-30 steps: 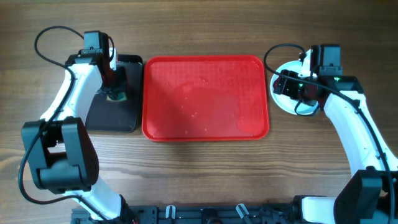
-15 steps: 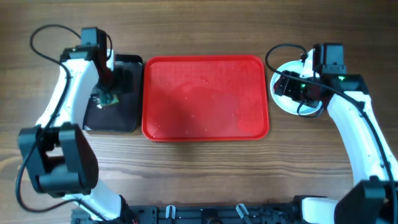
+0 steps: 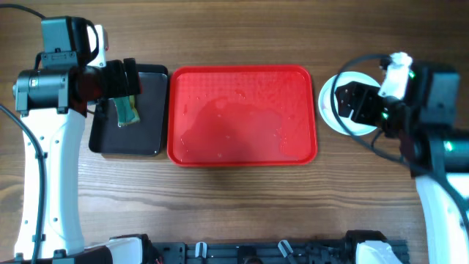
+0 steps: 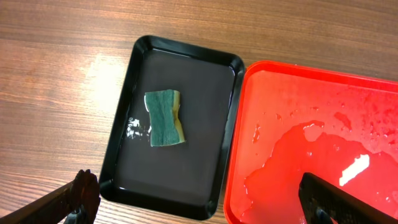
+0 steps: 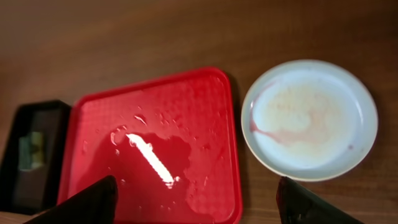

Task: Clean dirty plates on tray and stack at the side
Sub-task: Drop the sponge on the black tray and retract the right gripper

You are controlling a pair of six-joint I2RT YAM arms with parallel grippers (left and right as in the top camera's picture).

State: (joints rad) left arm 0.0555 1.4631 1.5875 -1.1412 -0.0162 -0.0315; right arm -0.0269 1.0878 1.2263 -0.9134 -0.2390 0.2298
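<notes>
While the tray (image 3: 242, 71) holds only puddled water (image 4: 298, 155), both arms hover unloaded.
Left gripper (image 4: 198, 190) spread above the sponge (image 4: 165, 118) parked in its black tray (image 4: 205, 180); right gripper (image 5: 198, 190) spread over the plate (image 5: 309, 119), set aside just right of the tray, top face faintly pink-streaked.

You have the red tray (image 3: 242, 114) lying flat at the middle of the wooden surface (image 3: 242, 198), long side running left to right, its corners rounded and its rim raised. No plate sits on it. Its floor is wet: a shallow puddle spreads across the middle and droplets are scattered around it, clearest in the left wrist view (image 4: 323, 124) and the right wrist view (image 5: 155, 124).

Just beside the tray's right edge, apart from it, you see a round, shallow, pale plate (image 5: 309, 119) lying flat on the surface. Faint pinkish-red streaks curve across its left half. From overhead (image 3: 327, 103) only part of it shows, and you cannot tell whether other plates lie under it.
</notes>
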